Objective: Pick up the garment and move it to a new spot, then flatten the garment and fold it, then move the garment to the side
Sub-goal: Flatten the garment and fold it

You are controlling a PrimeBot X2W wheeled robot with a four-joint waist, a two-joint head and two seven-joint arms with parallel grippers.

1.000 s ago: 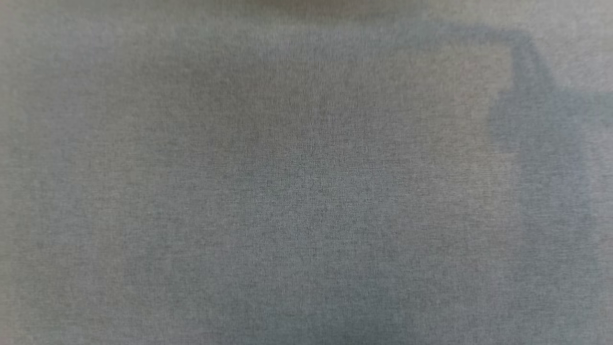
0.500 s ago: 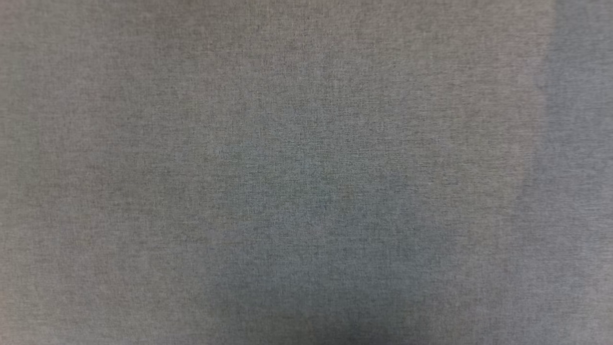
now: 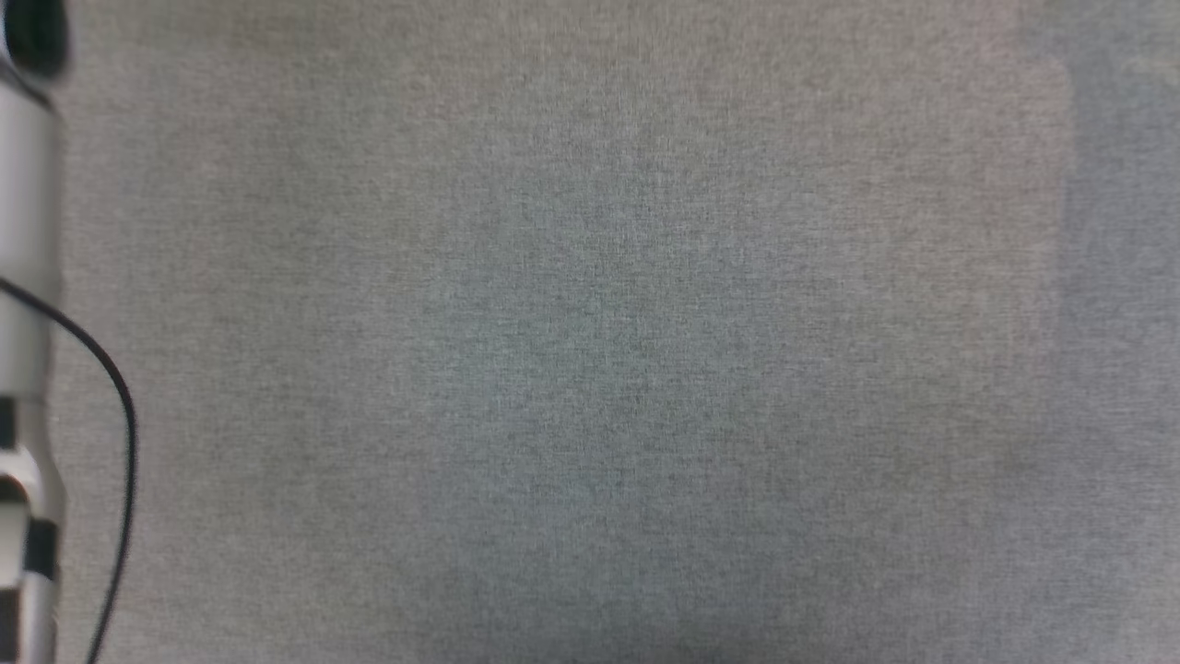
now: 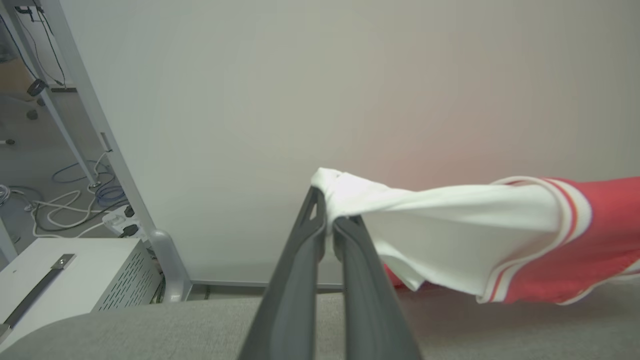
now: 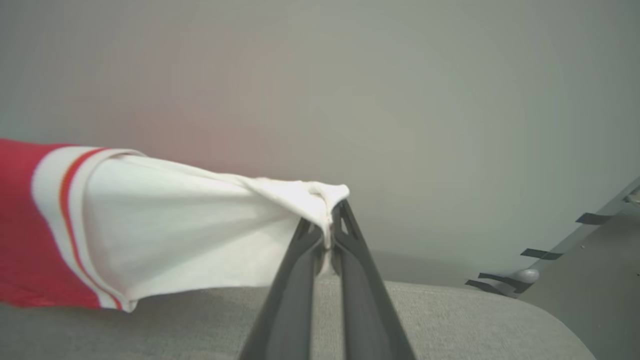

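Note:
The garment hangs stretched above the grey cloth surface. My left gripper is shut on the bunched tip of one white sleeve, and the striped trim and red body run off to the right of that view. My right gripper is shut on the tip of the other white sleeve, with the red body at that view's left edge. The chest lettering is hidden. In the head view a pale forearm stands at the left edge.
A pale wall panel rises behind the grey surface. At its left are a metal post, a white perforated cabinet and floor cables. Black tape strips cross a pale slanting bar at the right. A black cable loops beside the forearm.
The head view has shifted over the grey surface, so the camera has moved. A pale forearm with a black cable now shows at its left edge.

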